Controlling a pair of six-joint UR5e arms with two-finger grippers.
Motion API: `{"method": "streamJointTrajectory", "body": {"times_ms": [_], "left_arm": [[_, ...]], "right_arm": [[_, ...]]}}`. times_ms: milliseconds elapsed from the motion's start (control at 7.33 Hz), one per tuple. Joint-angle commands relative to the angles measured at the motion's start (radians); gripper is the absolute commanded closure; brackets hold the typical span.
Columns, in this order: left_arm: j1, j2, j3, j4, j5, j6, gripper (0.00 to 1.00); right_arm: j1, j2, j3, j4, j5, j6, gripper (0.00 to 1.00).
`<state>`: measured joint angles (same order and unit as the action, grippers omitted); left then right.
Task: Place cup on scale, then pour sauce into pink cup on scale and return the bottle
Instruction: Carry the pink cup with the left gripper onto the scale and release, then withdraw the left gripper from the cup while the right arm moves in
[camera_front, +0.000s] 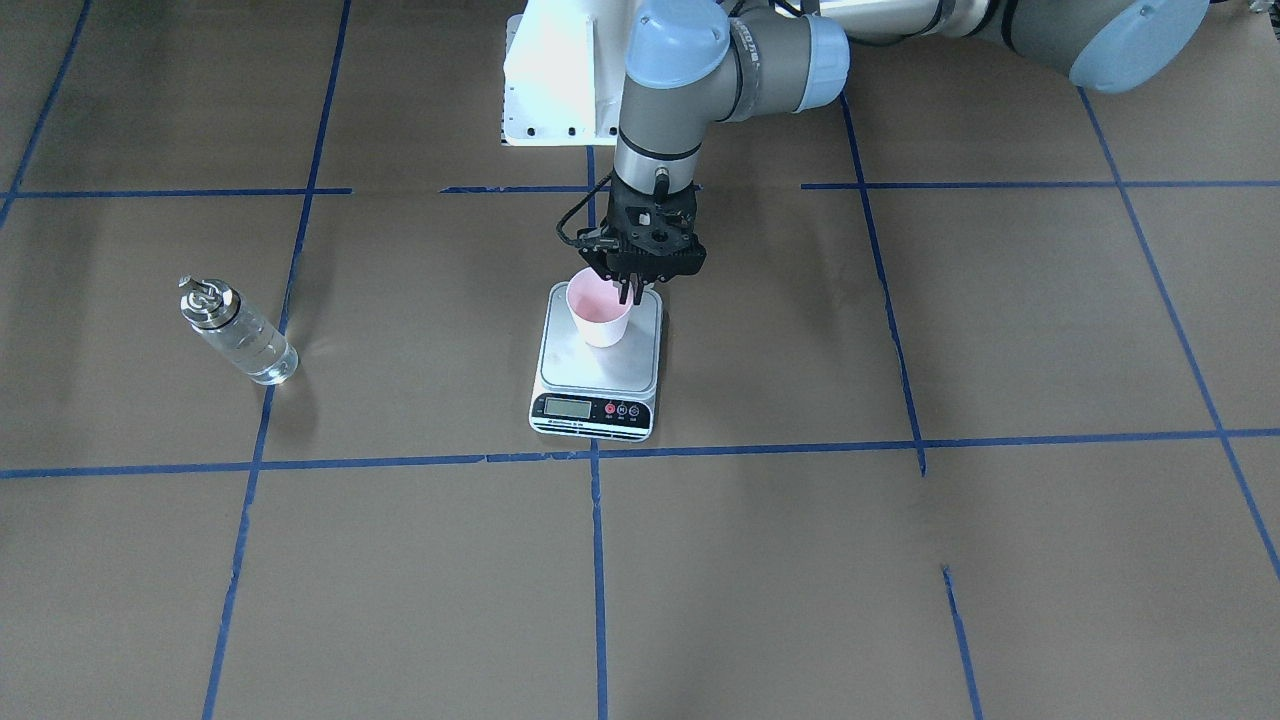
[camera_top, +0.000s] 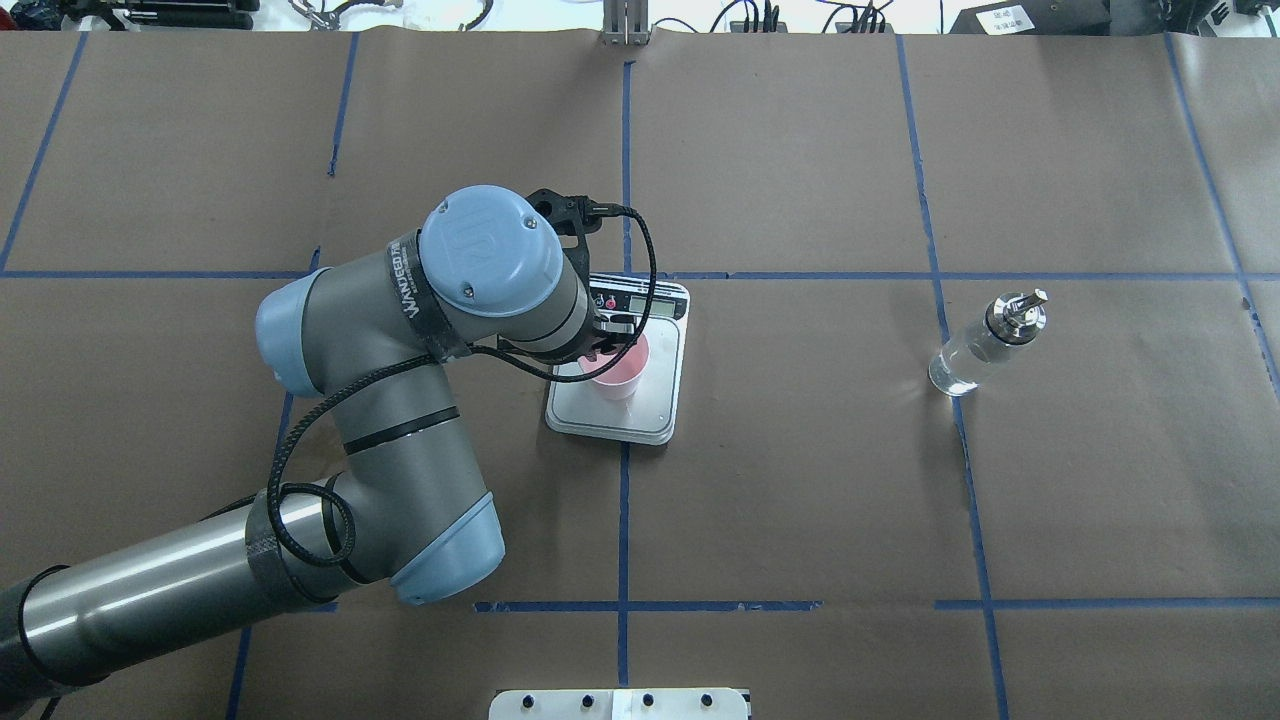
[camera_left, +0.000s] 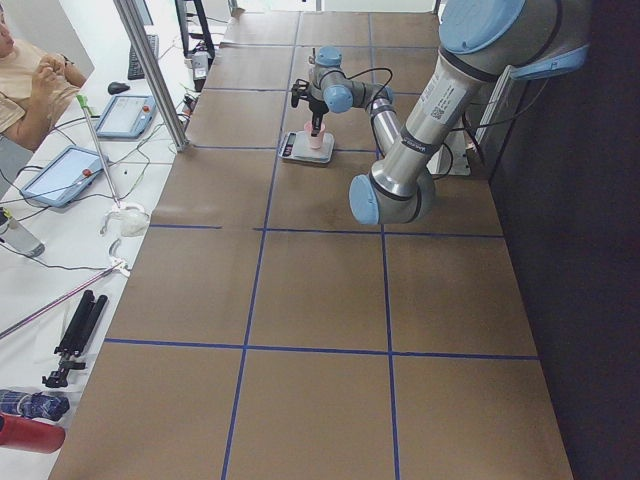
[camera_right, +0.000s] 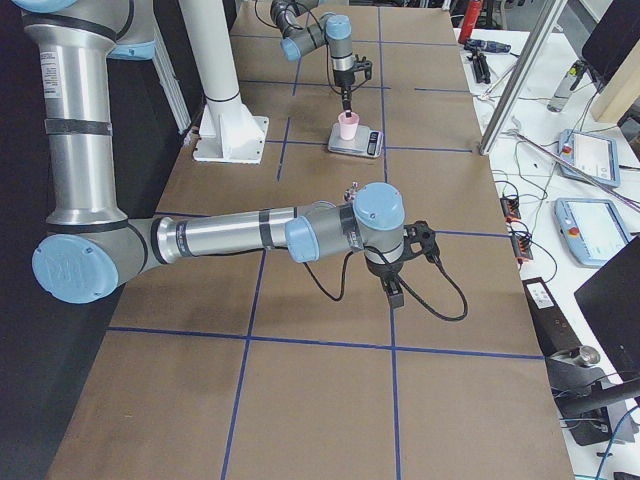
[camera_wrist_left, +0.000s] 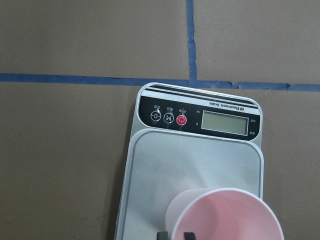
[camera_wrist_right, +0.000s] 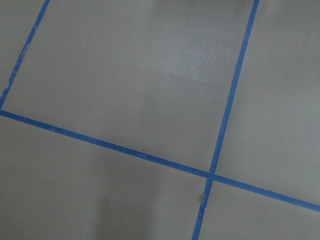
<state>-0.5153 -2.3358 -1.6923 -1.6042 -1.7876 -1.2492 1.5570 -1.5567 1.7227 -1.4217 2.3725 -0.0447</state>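
The pale pink cup (camera_front: 600, 310) (camera_top: 620, 370) stands upright on the steel platform of the scale (camera_front: 598, 372) (camera_top: 640, 412) (camera_wrist_left: 190, 165). My left gripper (camera_front: 632, 292) (camera_wrist_left: 175, 235) comes down from above and is opening at the cup's (camera_wrist_left: 225, 215) rim on the robot's side. The clear bottle (camera_front: 238, 332) (camera_top: 985, 342) with its silver spout stands by itself on the table, far off to the robot's right. My right gripper (camera_right: 393, 290) hangs low over bare table paper and shows only in the exterior right view, so I cannot tell its state.
Brown paper with blue tape lines covers the table. The white base plate (camera_front: 555, 90) (camera_top: 620, 703) sits at the robot's edge. A side bench with tablets (camera_left: 65, 172), cables and a seated person (camera_left: 25, 85) runs along the far side.
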Motion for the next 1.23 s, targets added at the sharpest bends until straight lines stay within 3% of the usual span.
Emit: {"method": "streamJointTrajectory", "body": {"times_ms": [0,136,273,545,818,1091], "left_arm": [[-0.009,0.05,-0.106,0.029,-0.003,0.025,0.0],[-0.061,0.096,-0.218,0.106,-0.007,0.159,0.0],[-0.11,0.145,-0.328,0.181,-0.009,0.271,0.0],[-0.306,0.247,-0.375,0.213,-0.089,0.56,0.0],[-0.585,0.401,-0.365,0.211,-0.184,0.968,0.0],[-0.89,0.516,-0.249,0.213,-0.339,1.256,0.0]], "right_arm": [[0.0,0.007,0.005,0.024,0.008,0.002,0.0],[-0.005,0.013,0.024,0.033,0.04,0.052,0.0],[-0.02,0.006,0.105,0.033,0.063,0.178,0.0],[-0.162,-0.041,0.336,0.03,0.033,0.492,0.0],[-0.416,-0.051,0.527,0.029,-0.155,0.859,0.0],[-0.709,-0.058,0.607,0.029,-0.455,1.107,0.0]]}}
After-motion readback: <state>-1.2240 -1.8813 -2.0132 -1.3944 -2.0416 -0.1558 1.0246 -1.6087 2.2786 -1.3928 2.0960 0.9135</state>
